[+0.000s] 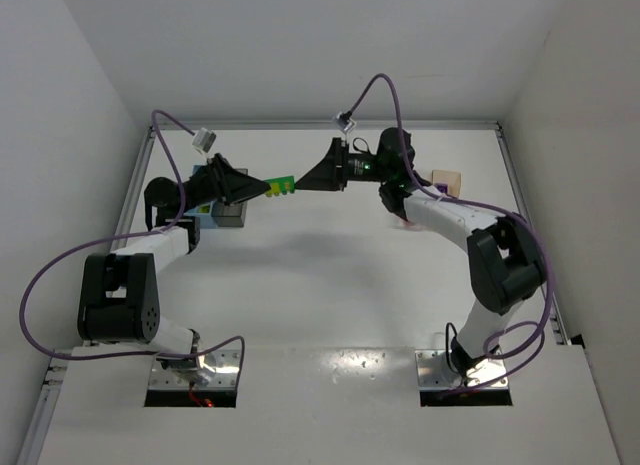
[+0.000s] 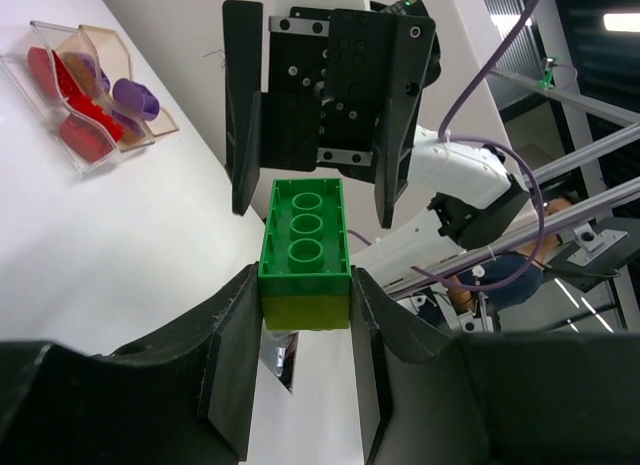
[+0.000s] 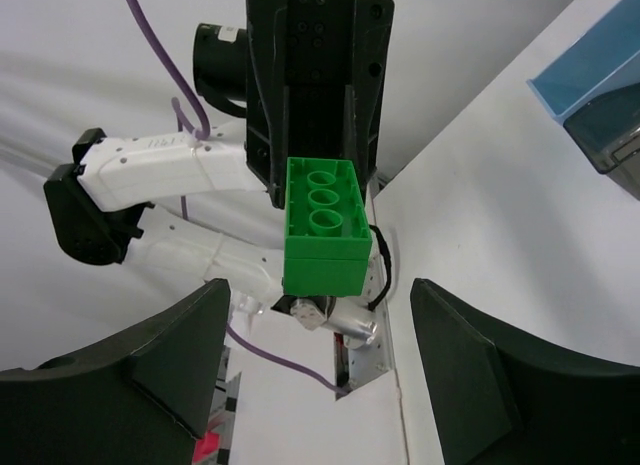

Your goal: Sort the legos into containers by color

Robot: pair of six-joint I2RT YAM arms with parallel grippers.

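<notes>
Between the two arms, above the table, hangs a lego clump: a green brick [image 2: 305, 225] stacked on a yellow-green one [image 2: 305, 312]. My left gripper [image 2: 305, 295] is shut on it, fingers pressing both sides. The clump also shows in the top view [image 1: 281, 187] and the right wrist view [image 3: 320, 230]. My right gripper [image 3: 318, 295] faces it with its jaws wide apart, either side of the green end, not touching; its place in the top view [image 1: 305, 181] is just right of the clump. A clear container [image 2: 45, 45] holds red legos [image 2: 75, 110], and a tan container [image 2: 105, 40] holds purple legos [image 2: 135, 97].
A light blue bin [image 3: 590, 70] and a dark grey bin [image 3: 615, 145] stand side by side under the left arm, the grey one also seen from above [image 1: 232, 217]. The tan bin [image 1: 446, 179] sits behind the right arm. White walls close in the table.
</notes>
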